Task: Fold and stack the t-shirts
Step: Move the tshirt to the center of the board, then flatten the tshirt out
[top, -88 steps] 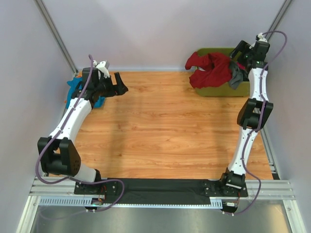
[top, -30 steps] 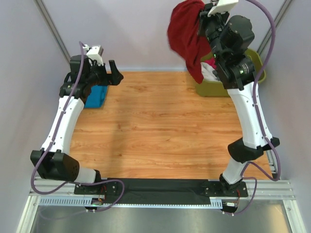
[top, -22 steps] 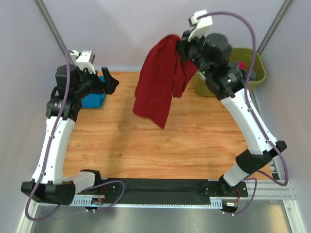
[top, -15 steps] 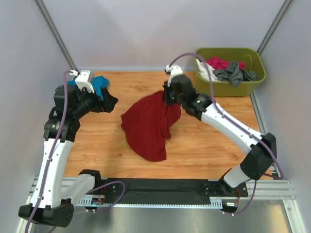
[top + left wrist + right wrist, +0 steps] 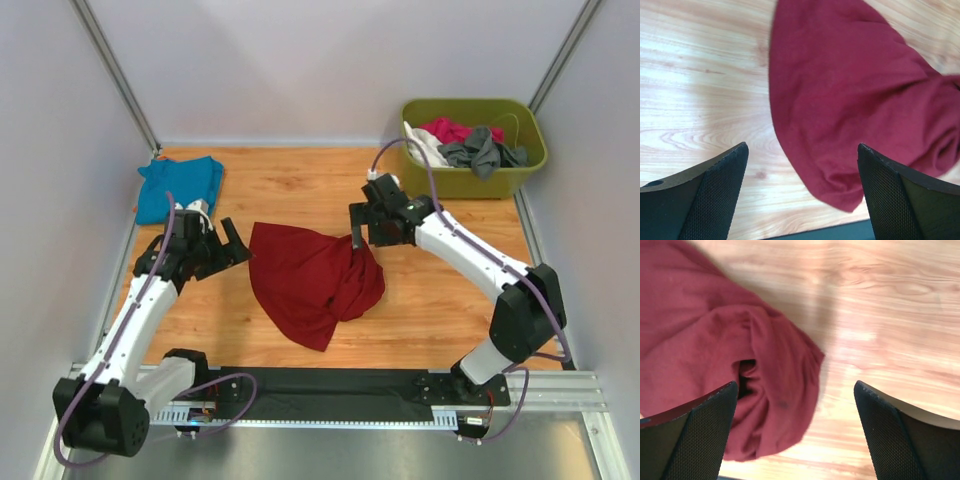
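Near edge of the counter [image 5: 300, 190]: a black mat [image 5: 330, 385] lies flat along it, between the two arm bases.
Dark red shirt [image 5: 310, 280]: lies loose near the middle of the counter, a little toward the near edge; it is unfolded and neither arm holds it.
Shirt's look: plain matte cloth in one deep red. The left part is spread fairly flat and the right part is bunched into thick rolled folds. A narrowing tail points toward the near edge.
Shirt up close: the right wrist view shows a dark opening among the bunched folds; I cannot tell whether it is a sleeve or the neck.
Left fingers [image 5: 236, 254]: spread wide apart and gripping nothing. They sit low over bare wood just beside the shirt's left edge. In the left wrist view the red cloth fills the gap ahead of them.
Right fingers [image 5: 358, 224]: also spread wide and empty. They are above the far right side of the shirt, with the rolled folds below the left one and bare wood below the right one.
Teal-blue shirt [image 5: 178, 185]: lies folded at the far left corner of the counter, against the left edge and well apart from the red shirt.
Green bin [image 5: 470, 102]: stands at the far right corner.
Bin contents: a white garment [image 5: 420, 143], a pink garment [image 5: 450, 130] and a dark grey garment [image 5: 482, 150], heaped together and touching.
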